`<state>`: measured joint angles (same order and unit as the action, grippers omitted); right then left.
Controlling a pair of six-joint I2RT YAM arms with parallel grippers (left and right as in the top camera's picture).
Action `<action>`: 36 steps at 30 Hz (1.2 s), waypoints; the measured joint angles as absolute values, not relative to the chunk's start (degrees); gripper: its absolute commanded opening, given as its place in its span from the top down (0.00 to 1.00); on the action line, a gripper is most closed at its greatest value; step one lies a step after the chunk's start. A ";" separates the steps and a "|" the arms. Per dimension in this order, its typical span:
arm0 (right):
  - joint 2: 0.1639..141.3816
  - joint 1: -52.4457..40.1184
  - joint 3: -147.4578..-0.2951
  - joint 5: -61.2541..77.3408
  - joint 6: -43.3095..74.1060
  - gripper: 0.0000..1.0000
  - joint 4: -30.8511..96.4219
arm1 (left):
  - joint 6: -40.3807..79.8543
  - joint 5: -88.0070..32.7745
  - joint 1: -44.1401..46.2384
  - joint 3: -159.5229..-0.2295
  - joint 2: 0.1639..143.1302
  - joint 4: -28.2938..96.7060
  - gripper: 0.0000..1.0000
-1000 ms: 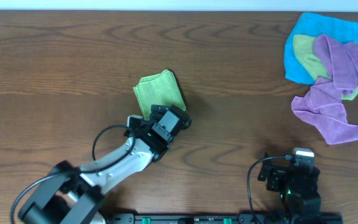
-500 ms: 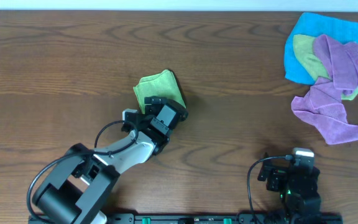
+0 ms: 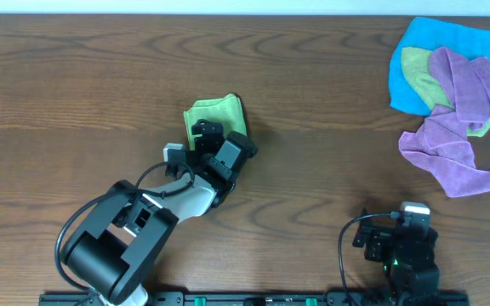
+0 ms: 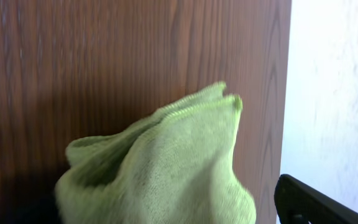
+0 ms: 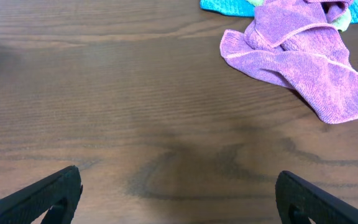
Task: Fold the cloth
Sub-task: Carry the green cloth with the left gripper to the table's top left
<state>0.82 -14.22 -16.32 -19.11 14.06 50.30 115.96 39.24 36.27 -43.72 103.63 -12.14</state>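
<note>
Idling near right: right gripper, jaws spread wide over the bare table, well apart from the work.
Near centre: left gripper, one finger showing far out to the side, so it looks wide and not clamped.
Just beyond it: cloth, bunched mid-table, touching that gripper's far side; the left arm is much the nearer.
Far right: purple cloth and blue cloth, partly overlapping.
</note>
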 measured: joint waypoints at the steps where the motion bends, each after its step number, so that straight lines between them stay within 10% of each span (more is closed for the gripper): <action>1: 0.82 -14.22 -16.32 -19.11 14.06 0.01 50.33 | 115.96 39.99 36.03 -43.75 103.77 -12.10 0.03; 25: 0.82 -14.22 -16.32 -19.11 14.06 0.01 50.30 | 115.94 38.26 33.74 -43.57 105.01 -17.85 0.00; 30: 0.82 -14.22 -16.32 -19.11 14.06 0.01 50.30 | 115.94 35.68 33.69 -43.44 105.25 -16.53 0.67; 36: 0.82 -14.22 -16.32 -19.09 14.06 0.01 50.30 | 115.94 33.41 33.67 -43.31 105.71 -14.24 0.94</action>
